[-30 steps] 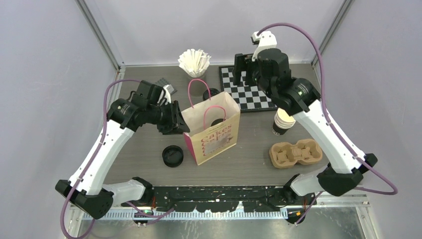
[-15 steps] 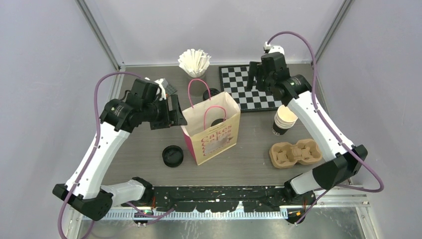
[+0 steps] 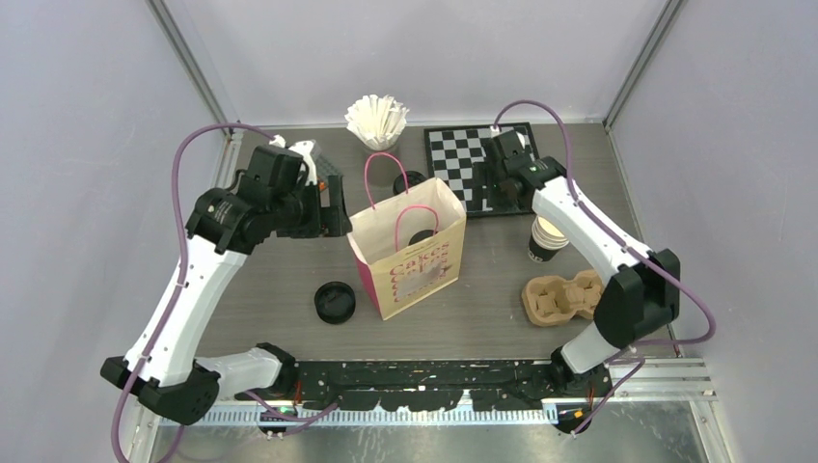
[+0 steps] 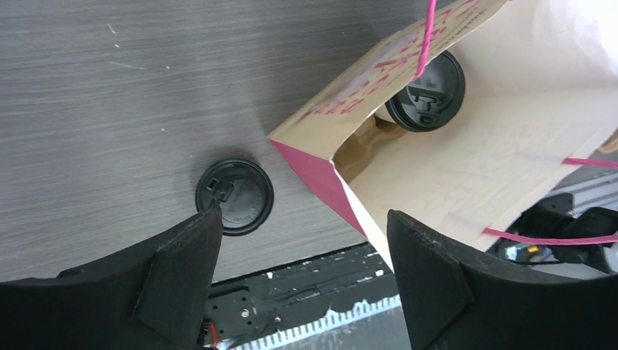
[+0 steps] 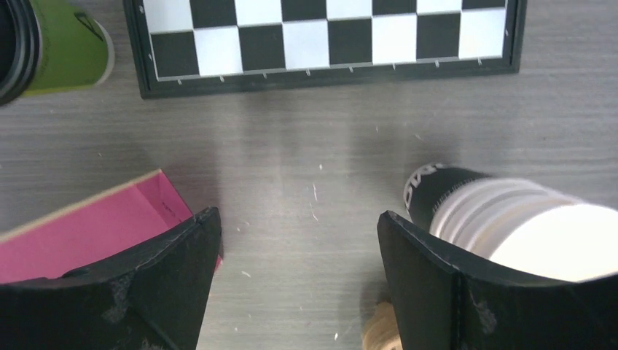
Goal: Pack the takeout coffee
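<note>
One takeout coffee (image 4: 425, 91) with a black lid stands inside the cream paper bag (image 4: 466, 157), on a brown carrier (image 4: 362, 143); from above only its lid (image 3: 421, 236) shows in the bag (image 3: 415, 260). A second green lidded cup (image 5: 62, 45) stands behind the bag (image 3: 410, 180). My left gripper (image 3: 329, 206) hangs open and empty just left of the bag's mouth (image 4: 302, 251). My right gripper (image 3: 495, 188) is open and empty over the chessboard's near edge, above bare table (image 5: 295, 248) between the bag and a cup stack.
A loose black lid (image 3: 335, 302) lies left of the bag (image 4: 235, 196). A stack of empty paper cups (image 3: 548, 237) and an empty pulp carrier (image 3: 573, 295) sit at the right. The chessboard (image 3: 477, 159) and white filters (image 3: 377, 118) are at the back.
My left gripper opened wide and pulled back up and left from the bag's edge. The right arm swung down and toward me, from high above the chessboard to over its near edge.
</note>
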`<act>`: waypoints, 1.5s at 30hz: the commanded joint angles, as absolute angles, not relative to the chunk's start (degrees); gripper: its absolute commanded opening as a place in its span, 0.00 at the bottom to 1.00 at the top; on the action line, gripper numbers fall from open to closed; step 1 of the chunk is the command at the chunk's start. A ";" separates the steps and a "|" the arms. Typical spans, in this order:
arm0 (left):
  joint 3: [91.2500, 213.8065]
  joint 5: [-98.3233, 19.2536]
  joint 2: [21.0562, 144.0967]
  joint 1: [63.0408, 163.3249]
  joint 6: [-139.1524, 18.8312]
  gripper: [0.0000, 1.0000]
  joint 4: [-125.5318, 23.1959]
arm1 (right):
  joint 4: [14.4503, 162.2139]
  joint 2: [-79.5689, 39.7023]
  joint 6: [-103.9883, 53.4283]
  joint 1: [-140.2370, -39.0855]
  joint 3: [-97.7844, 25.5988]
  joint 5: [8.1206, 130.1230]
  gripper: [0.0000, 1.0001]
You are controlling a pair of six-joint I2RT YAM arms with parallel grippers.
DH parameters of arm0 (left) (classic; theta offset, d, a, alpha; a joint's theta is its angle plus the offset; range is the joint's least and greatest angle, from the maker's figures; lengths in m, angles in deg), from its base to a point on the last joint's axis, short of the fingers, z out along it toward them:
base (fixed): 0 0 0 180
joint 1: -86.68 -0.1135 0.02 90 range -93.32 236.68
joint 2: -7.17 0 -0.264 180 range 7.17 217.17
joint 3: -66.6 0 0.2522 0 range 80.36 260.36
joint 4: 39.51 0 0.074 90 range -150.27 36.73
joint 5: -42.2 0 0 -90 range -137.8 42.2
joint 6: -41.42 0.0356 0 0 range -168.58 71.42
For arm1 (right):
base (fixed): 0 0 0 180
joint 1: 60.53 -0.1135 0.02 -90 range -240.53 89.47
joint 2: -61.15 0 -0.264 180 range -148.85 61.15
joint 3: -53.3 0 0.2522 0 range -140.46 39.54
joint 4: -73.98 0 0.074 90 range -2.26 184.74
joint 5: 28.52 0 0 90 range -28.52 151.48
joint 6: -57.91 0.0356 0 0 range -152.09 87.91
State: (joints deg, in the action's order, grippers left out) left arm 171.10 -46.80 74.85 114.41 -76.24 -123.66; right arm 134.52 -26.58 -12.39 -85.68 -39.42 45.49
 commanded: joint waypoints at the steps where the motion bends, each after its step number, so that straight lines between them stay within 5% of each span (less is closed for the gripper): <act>1: 169.70 -50.71 72.41 114.28 -73.46 0.85 -121.19 | 131.91 -33.26 -14.98 -85.44 -47.20 45.92 0.82; 11: 167.47 -48.68 66.43 114.26 -77.68 0.81 -121.51 | 123.02 -45.63 -23.46 -85.32 -62.42 41.62 0.87; 21: 176.41 -57.14 67.99 114.28 -80.53 0.80 -133.74 | 127.69 -56.14 -33.26 -85.28 -75.67 59.29 0.87; 27: 174.01 -54.24 67.77 114.24 -88.55 0.76 -132.18 | 129.38 -54.52 -29.04 -85.76 -72.35 68.35 0.84; 45: 164.76 -34.87 70.99 114.33 -96.61 0.70 -118.74 | 128.92 -41.01 -23.68 -90.08 -55.40 71.02 0.84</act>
